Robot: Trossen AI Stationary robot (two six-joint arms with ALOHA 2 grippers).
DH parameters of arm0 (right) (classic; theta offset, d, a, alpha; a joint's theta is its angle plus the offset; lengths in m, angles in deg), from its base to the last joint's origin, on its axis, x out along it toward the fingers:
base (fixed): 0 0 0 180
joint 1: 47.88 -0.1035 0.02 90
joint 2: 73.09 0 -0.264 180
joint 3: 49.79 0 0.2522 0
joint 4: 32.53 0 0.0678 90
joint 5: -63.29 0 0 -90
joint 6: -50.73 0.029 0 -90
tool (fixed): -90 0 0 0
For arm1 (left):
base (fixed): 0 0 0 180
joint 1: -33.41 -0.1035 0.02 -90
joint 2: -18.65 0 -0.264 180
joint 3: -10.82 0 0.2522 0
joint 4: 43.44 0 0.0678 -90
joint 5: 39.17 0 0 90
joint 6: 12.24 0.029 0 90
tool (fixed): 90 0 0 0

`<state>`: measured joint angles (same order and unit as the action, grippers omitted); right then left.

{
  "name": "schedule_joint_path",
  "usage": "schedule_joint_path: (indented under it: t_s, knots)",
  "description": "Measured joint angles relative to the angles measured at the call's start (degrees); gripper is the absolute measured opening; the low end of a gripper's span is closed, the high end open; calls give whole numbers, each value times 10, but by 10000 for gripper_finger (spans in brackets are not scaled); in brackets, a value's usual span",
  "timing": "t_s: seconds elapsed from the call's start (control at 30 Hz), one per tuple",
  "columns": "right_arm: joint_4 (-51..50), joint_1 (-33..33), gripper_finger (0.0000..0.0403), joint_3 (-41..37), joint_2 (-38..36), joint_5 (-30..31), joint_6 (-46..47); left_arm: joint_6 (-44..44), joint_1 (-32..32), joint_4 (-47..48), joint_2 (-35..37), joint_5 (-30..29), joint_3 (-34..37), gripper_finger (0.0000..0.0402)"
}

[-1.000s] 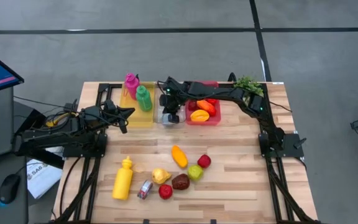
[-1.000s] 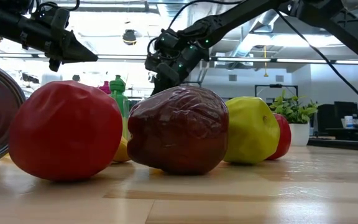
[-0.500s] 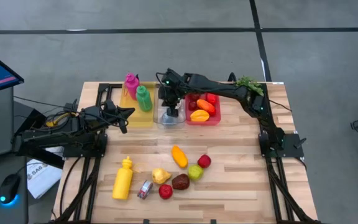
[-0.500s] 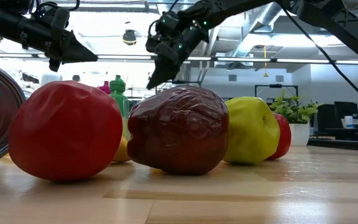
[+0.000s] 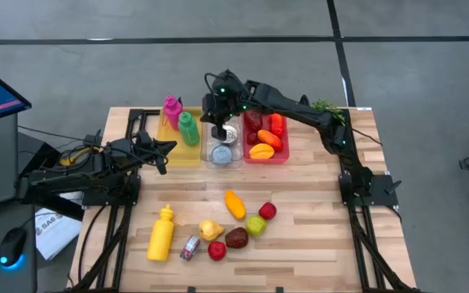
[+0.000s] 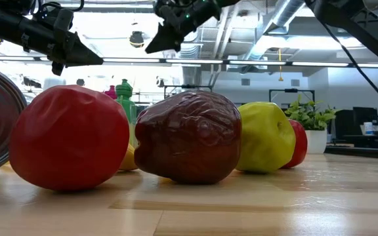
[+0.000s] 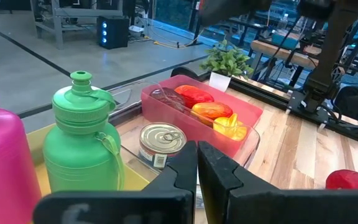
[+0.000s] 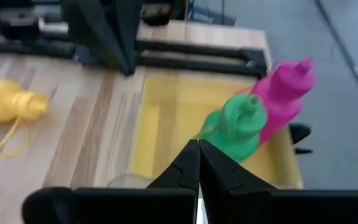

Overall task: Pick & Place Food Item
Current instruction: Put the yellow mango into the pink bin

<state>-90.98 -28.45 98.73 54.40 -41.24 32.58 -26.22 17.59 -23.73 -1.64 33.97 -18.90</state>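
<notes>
My right gripper (image 5: 217,133) is shut and empty, raised above the clear bin (image 5: 211,156), which holds cans (image 7: 162,144). Its own view (image 8: 197,151) looks down at the green bottle (image 8: 238,124) and pink bottle (image 8: 284,87) standing in the yellow bin (image 8: 160,118). The red bin (image 5: 283,157) holds red and orange food (image 5: 265,140). Loose food lies near the table's near edge: an orange pepper (image 5: 234,203), a green apple (image 5: 256,225) and a dark red fruit (image 6: 189,136). My left gripper (image 5: 172,146) waits shut at the left, level with the bins.
A yellow bottle (image 5: 161,233) and a small can (image 5: 190,247) lie on the table near its near-left part, beside a yellow fruit (image 5: 210,230) and a red one (image 5: 216,250). A potted plant (image 5: 326,108) stands at the far right corner. Bare wood lies between bins and loose food.
My right gripper has risen from low over the clear bin to well above it, drifting slightly toward the table's far-left. The can in the bin, hidden under the gripper before, now shows.
</notes>
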Motion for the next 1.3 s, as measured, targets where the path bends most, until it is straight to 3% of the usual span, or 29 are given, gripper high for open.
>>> schedule_joint_path:
  t_s: [0.83, 1.3]
  knots:
    - [-22, 10, 0, -2, -21, -4, -33, 0, 0, 0, 0, 0, 0, 2]
    - [-196, 2, 0, -3, -20, 17, 129, 0, 0, 0, 0, 0, 0, 2]
